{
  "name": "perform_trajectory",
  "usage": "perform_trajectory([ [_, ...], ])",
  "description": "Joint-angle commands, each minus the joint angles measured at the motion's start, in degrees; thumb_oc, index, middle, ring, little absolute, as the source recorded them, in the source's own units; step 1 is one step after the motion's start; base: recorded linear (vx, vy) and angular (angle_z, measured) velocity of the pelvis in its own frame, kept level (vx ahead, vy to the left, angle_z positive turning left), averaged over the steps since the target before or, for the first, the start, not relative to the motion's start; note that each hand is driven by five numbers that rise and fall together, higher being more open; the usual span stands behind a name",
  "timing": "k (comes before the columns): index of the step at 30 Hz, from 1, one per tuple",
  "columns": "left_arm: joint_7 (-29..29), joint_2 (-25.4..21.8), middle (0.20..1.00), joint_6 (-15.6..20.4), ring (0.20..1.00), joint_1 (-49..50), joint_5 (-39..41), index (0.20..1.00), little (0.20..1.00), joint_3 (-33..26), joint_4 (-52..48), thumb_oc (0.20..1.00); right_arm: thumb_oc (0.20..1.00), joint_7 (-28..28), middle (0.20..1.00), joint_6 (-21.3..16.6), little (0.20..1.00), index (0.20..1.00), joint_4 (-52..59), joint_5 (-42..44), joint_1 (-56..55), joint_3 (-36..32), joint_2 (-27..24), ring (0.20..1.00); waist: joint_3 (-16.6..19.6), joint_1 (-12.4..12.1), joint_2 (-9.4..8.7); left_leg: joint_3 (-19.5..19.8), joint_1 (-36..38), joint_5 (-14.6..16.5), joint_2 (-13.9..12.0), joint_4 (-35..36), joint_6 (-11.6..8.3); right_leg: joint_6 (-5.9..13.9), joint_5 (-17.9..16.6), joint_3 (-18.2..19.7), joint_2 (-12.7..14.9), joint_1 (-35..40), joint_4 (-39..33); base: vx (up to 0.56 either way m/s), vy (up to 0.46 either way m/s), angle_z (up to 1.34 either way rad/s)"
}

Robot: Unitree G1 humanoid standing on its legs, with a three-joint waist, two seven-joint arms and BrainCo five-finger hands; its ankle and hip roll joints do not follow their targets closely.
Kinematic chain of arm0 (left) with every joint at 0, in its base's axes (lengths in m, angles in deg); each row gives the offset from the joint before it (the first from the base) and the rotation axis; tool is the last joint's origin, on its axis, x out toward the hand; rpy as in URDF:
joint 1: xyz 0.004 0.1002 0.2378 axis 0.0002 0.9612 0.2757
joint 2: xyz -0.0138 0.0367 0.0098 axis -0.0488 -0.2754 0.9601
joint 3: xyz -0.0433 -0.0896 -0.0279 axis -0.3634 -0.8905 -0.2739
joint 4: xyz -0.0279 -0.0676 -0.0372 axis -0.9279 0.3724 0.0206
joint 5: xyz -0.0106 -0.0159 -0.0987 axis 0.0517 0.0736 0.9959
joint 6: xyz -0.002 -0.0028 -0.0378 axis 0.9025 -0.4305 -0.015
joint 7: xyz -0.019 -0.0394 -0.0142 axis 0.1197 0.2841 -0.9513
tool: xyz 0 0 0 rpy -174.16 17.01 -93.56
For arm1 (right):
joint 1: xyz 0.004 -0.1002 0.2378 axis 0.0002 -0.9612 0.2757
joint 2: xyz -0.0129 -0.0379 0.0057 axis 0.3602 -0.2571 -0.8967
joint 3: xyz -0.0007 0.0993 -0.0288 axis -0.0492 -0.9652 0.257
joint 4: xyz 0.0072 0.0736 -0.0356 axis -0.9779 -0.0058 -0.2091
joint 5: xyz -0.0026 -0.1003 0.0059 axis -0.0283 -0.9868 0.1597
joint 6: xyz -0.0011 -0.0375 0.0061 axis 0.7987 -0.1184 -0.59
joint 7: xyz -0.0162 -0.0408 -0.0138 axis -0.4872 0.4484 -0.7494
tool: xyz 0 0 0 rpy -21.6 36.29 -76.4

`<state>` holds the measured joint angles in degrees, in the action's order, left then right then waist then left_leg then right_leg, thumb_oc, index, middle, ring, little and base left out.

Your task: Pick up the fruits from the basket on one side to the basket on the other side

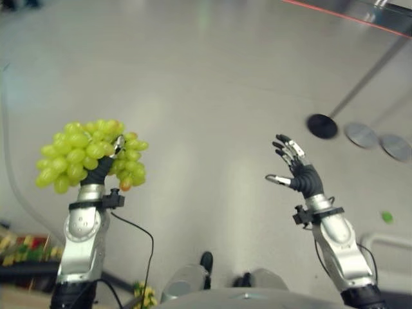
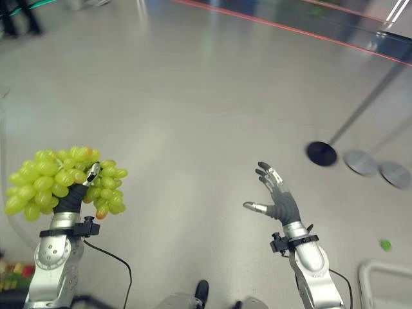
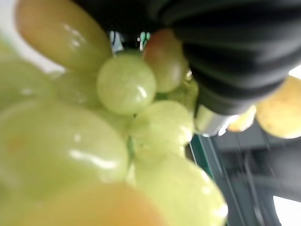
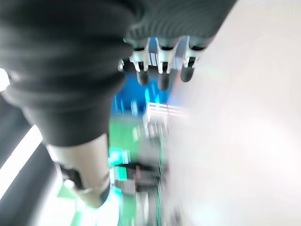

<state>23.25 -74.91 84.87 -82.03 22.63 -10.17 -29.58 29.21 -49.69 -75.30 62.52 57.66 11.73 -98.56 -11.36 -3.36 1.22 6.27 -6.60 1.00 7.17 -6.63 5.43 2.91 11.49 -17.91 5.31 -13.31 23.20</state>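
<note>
A big bunch of green grapes [image 1: 80,154] is held up in the air at the left, with my left hand [image 1: 102,168] shut on it from below. The same grapes [image 3: 127,84] crowd the left wrist view, pressed against the hand's dark cover. My right hand [image 1: 297,170] is raised at the right, open, fingers spread and nothing in it; its fingertips [image 4: 162,81] show in the right wrist view. A basket [image 1: 22,251] with mixed fruit shows at the lower left edge. A white basket rim [image 2: 386,277] shows at the lower right.
Pale floor stretches ahead. A black round stand base [image 1: 322,125] with a slanted pole and two grey discs [image 1: 362,135] lie at the right. A small green fruit [image 1: 387,217] lies on the floor near the right edge. A red floor line [image 2: 290,29] runs across the back.
</note>
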Motion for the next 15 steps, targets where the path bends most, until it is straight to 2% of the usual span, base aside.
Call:
perform_trajectory([
  [1,-1.81,-3.28,0.2,4.35,0.2,-1.17,0.76,0.2,0.2,-0.11,-6.23,0.2,1.0,-1.36,1.0,-2.57,1.0,1.0,1.85,1.21,4.7,-3.01,0.03,1.0,1.96,-0.04,-1.12,11.95,5.28,3.06,1.38,1.22,-3.11,3.84,-4.57,13.96,-2.23,0.11,-6.5,0.24,-0.037,2.0],
  [2,-2.29,-3.08,0.2,4.46,0.2,-1.29,1.29,0.2,0.2,0.28,-5.79,0.2,1.0,-1.24,1.0,-2.6,1.0,1.0,1.72,1.2,4.45,-3.2,-0.13,1.0,1.81,0.3,-1.22,12.86,5.67,3.09,1.73,1.43,-3.63,4.5,-5.65,15.28,-2.33,0.5,-7.63,0.09,-0.029,1.7],
  [4,-3.56,-2.85,0.2,4.44,0.2,-1.57,0.69,0.2,0.2,1.63,-5.68,0.2,1.0,-2.71,1.0,-2.26,1.0,1.0,1.92,1.62,3.36,-3.82,-0.52,1.0,1.68,0.95,-1.98,19.36,6.14,3.09,3.84,0.53,-4.07,4.38,-6.55,21.32,-5.18,2.36,-8.75,0.11,-0.099,2.15],
  [7,-3.69,-2.82,0.2,4.55,0.2,-1.29,0.34,0.2,0.2,1.7,-5.78,0.2,1.0,-3.59,1.0,-2.37,1.0,1.0,2.0,2.14,3.16,-3.77,-0.71,1.0,2.03,0.76,-2.41,22.8,6.03,2.23,4.3,0.8,-5.25,3.47,-4.91,21.29,-6.07,4.92,-10.18,0.06,-0.136,2.01],
  [8,-3.61,-2.46,0.2,4.6,0.2,-0.9,0.54,0.2,0.2,1.41,-5.62,0.2,1.0,-4.12,1.0,-2.26,1.0,1.0,2.07,2.68,3.31,-3.44,-0.75,1.0,2.27,-0.03,-2.77,23.42,5.85,2.49,4.18,0.73,-5.69,2.73,-4.27,20.42,-5.64,6.16,-11.45,0.0,-0.282,1.53],
  [9,-3.15,-1.55,0.2,4.65,0.2,-0.62,0.87,0.2,0.2,1.38,-4.87,0.2,1.0,-3.78,1.0,-2.5,1.0,1.0,1.49,2.62,4.21,-2.64,-1.11,1.0,2.74,-1.63,-3.07,24.56,4.81,1.59,3.56,0.93,-7.23,2.09,-4.12,17.56,-5.39,7.89,-13.9,-0.02,-0.232,0.99],
  [10,-3.14,-1.53,0.2,4.64,0.2,-0.68,0.86,0.2,0.2,1.38,-4.88,0.2,1.0,-3.77,1.0,-2.56,1.0,1.0,1.39,2.62,4.31,-2.65,-1.13,1.0,2.81,-1.37,-3.03,24.86,4.6,1.23,3.6,1.07,-7.32,2.15,-4.49,17.3,-5.31,7.81,-14.21,-0.05,-0.257,0.9],
  [12,-2.81,-0.74,0.2,4.32,0.2,-0.71,1.7,0.2,0.2,1.87,-4.18,0.2,1.0,-3.05,1.0,-2.36,1.0,1.0,0.77,2.95,5.41,-2.21,-1.5,1.0,2.92,-2.24,-3.01,25.24,3.25,0.61,2.68,0.73,-8.88,1.64,-4.06,14.9,-5.46,9.89,-17.06,-0.06,-0.206,0.87],
  [14,-2.94,-0.7,0.2,3.98,0.2,-0.29,2.06,0.2,0.2,2.02,-3.92,0.2,1.0,-2.21,1.0,-2.36,1.0,1.0,-0.14,3.34,5.89,-2.56,-1.77,1.0,2.66,-2.88,-2.83,25.65,1.5,-1.41,1.35,1.45,-10.29,0.95,-3.88,11.87,-5.83,11.59,-19.13,-0.14,-0.239,1.36],
  [15,-2.86,0.21,0.2,3.54,0.2,-0.05,2.48,0.2,0.2,2.49,-3.72,0.2,1.0,-0.89,1.0,-2.41,1.0,1.0,-0.35,2.58,6.21,-3.67,-2.41,1.0,1.73,-2.32,-2.22,21.4,-1.46,-4.34,-0.84,2.84,-11.15,0.76,-3.26,8.25,-5.58,12.47,-20.3,-0.24,-0.183,1.05],
])
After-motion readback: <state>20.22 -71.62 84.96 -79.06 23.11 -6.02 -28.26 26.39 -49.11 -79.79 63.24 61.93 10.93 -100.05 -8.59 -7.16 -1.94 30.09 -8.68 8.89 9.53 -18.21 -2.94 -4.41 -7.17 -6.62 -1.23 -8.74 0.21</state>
